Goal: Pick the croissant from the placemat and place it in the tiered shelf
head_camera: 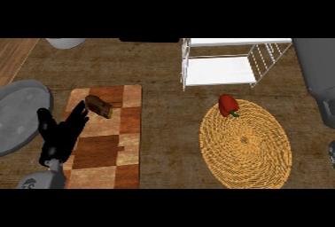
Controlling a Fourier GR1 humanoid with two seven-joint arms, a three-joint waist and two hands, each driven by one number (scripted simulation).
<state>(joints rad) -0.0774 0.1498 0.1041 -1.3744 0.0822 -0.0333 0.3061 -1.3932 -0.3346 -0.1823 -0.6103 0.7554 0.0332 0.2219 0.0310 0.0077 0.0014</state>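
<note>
The croissant, a small brown lump, lies at the far end of a brown checkered placemat on the left. My left hand rests over the mat's left side, open, its straight fingers pointing toward the croissant and ending just short of it. The white wire tiered shelf stands at the back, right of centre, with its lower tier bare. Only a grey forearm and a dark sliver of my right hand show at the right edge.
A red bell pepper sits on the far rim of a round woven mat in front of the shelf. A large grey round dish lies at the left edge, and a grey object at the back left.
</note>
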